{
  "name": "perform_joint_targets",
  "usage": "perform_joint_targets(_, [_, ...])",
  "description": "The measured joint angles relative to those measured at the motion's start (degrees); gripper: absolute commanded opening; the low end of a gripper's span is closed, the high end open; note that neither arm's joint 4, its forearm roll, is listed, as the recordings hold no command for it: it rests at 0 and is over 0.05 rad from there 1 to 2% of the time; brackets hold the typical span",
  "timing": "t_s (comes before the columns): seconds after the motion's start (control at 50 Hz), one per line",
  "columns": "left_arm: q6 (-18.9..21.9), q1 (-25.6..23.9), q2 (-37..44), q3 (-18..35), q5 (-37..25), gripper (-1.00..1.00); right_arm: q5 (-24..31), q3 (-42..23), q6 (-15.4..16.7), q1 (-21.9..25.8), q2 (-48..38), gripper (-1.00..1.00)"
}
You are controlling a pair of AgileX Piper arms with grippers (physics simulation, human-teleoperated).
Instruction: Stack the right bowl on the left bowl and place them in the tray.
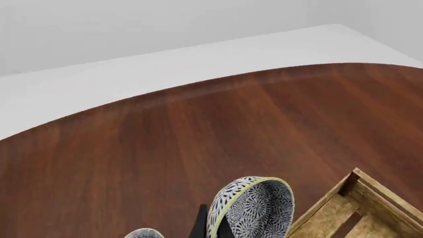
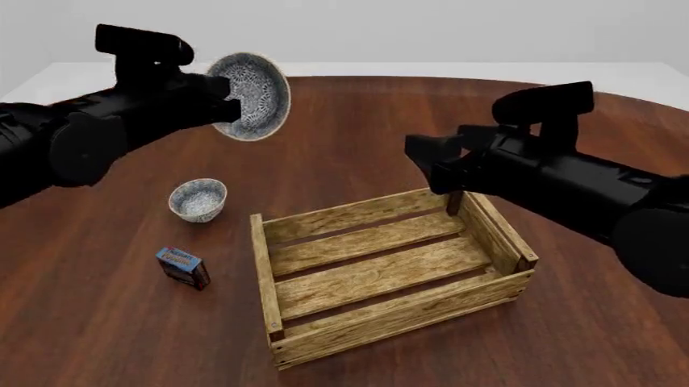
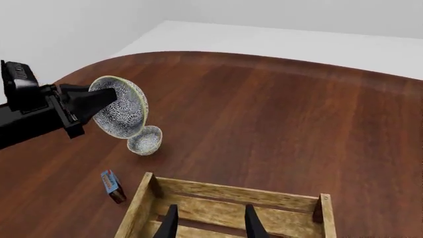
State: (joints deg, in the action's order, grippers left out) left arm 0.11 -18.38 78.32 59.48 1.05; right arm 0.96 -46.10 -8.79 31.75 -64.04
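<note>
My left gripper (image 2: 228, 102) is shut on the rim of one patterned bowl (image 2: 253, 95) and holds it tipped on its side, high above the table's far left. That bowl shows at the bottom of the left wrist view (image 1: 254, 208) and in the right wrist view (image 3: 122, 106). The twin bowl (image 2: 199, 199) stands upright on the table below it; it also shows in the wrist views (image 3: 145, 140) (image 1: 143, 233). I cannot tell which bowl is which. The wooden tray (image 2: 282, 274) is empty. My right gripper (image 3: 210, 225) is open and empty above the tray's far side (image 3: 231, 191).
A small blue box (image 2: 181, 267) lies on the table left of the tray, in front of the standing bowl; it also shows in the right wrist view (image 3: 112, 186). The round brown table (image 2: 356, 121) ends at a white floor behind.
</note>
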Motion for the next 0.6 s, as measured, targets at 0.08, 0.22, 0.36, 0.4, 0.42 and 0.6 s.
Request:
perform_joint_targets(0.08, [0.1,1.4,-0.2,0.5,-2.1,-1.00,0.0,0.0,0.1,0.0,-0.1,1.00])
perform_joint_targets(0.22, [0.1,4.6,-0.3,1.6,-5.5,-1.00,-0.1,-0.1,0.2,-0.1,-0.5,1.00])
perform_joint_targets(0.36, [-1.2,7.7,0.8,3.1,-8.5,-1.00,-0.2,-0.1,0.3,-0.3,-0.9,1.00])
perform_joint_targets(0.4, [-1.6,8.5,1.4,3.7,-9.2,-1.00,-0.3,-0.1,0.3,-0.3,-1.0,1.00])
perform_joint_targets(0.42, [-1.9,8.9,1.7,3.9,-9.5,-1.00,-0.3,-0.1,0.3,-0.3,-1.1,1.00])
perform_joint_targets(0.6, [-4.5,12.0,5.5,5.8,-11.6,-1.00,-0.3,-0.2,0.5,-0.5,-1.3,1.00])
